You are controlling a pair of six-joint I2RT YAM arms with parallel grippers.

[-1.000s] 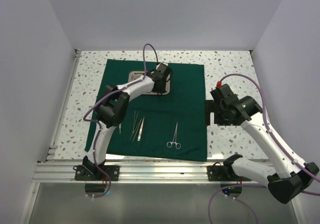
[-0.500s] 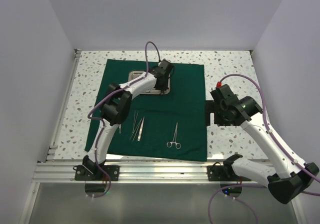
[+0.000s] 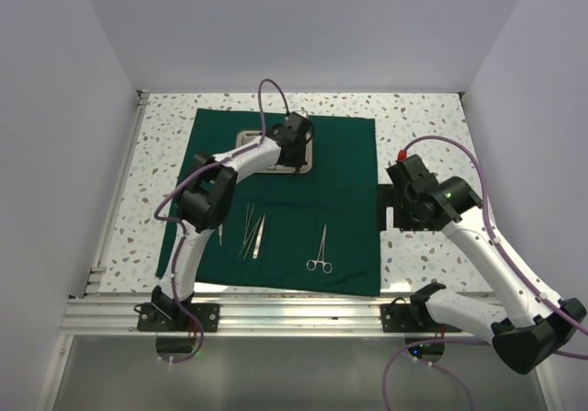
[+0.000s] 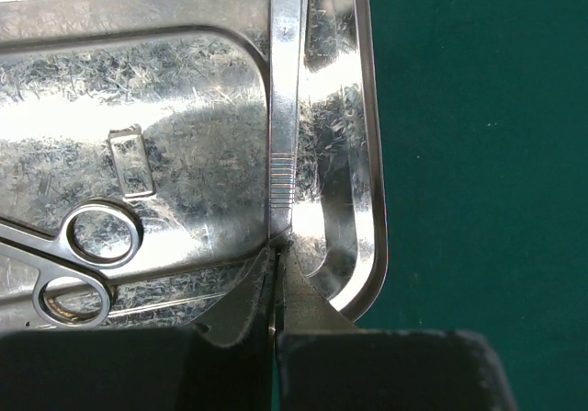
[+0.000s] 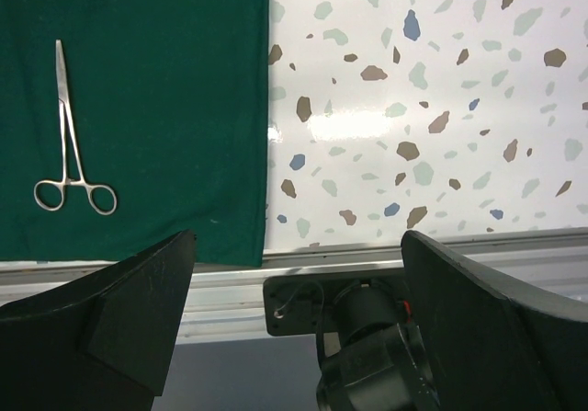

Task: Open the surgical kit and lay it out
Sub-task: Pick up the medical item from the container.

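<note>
A speckled tabletop (image 3: 165, 144) has a dark green cloth (image 3: 344, 154) spread flat on it. Near the left side of the cloth, close to the front edge, lie some thin silver tools (image 3: 247, 232). Flat tweezers (image 3: 258, 236) lie just beside them. They are too small to tell more.

Further back on the cloth sits a shiny steel tray (image 4: 184, 108). The left arm (image 3: 248, 161) reaches over to it. The left jaws are shut tight on the near end of a slim silver handle (image 4: 285, 108). This handle runs along one side wall of the tray, and its far end reaches the corner of the tray. I cannot tell if it is lifted off the tray or not. Two ring handles (image 4: 83, 264) of another tool lie in the tray beside it, not touching it.

More to the right, near the front of the cloth, lie forceps (image 5: 66, 135) with two finger rings. They are alone, well apart from the other tools.

The right arm (image 3: 487, 245) is past the right edge of the cloth. The right jaws are spread wide with nothing in them, above the bare tabletop and its front rail (image 5: 367, 250).
</note>
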